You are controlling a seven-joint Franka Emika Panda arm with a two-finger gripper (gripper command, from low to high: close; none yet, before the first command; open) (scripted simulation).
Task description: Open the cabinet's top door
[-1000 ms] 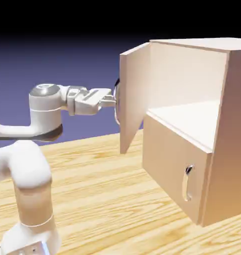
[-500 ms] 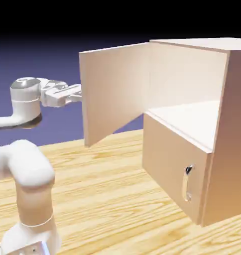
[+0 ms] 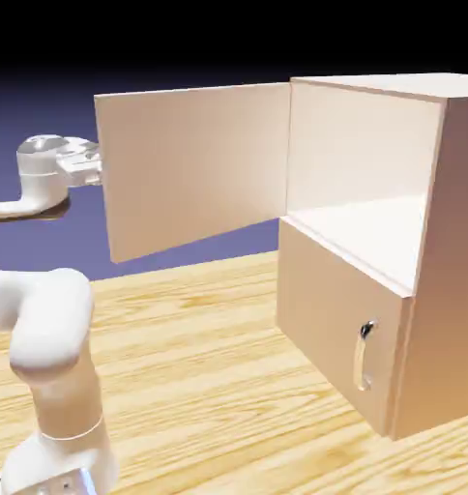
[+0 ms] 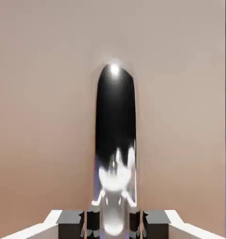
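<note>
My gripper (image 4: 114, 219) is squeezed tight on the silver handle (image 4: 115, 140); the top door (image 3: 194, 164) is swung wide open; the cabinet (image 3: 373, 242) job looks nearly done.

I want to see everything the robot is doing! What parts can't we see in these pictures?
- Exterior view: the gripper and the top door's handle, hidden behind the swung-open top door.
- Exterior view: the arm, cut off by the left edge.
- Hand view: the cabinet body, out of frame; the door panel fills the picture behind the handle, where the gripper is shut.
</note>
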